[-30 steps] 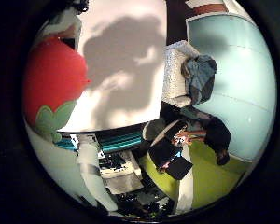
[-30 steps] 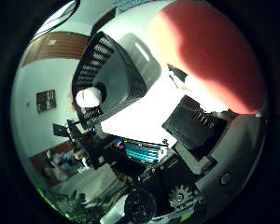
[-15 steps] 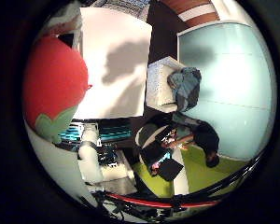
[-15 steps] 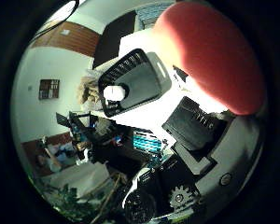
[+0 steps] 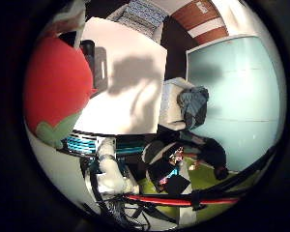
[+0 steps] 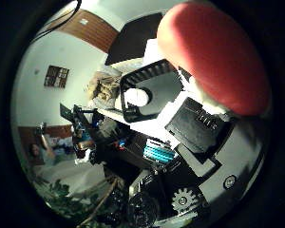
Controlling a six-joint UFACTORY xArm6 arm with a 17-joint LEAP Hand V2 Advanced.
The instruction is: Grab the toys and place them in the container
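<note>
Vs 0.5 s ago, black container (image 6: 149, 92) is seen further from the palm, white toy (image 6: 137, 97) inside. Red plush toy (image 5: 55, 89), green leaf at base, is gripped in hand (image 6: 199, 128), above white worktop (image 5: 130, 96).

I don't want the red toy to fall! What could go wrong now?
1. The red plush toy sits close against the palm, but how firmly the hand holds it does not show, so it might slip out.
2. The black basket lies off to one side, not under the toy. Let go now, and the toy would likely land on the white table instead.
3. A white thing already lies in the basket, so the toy may settle on it.
</note>
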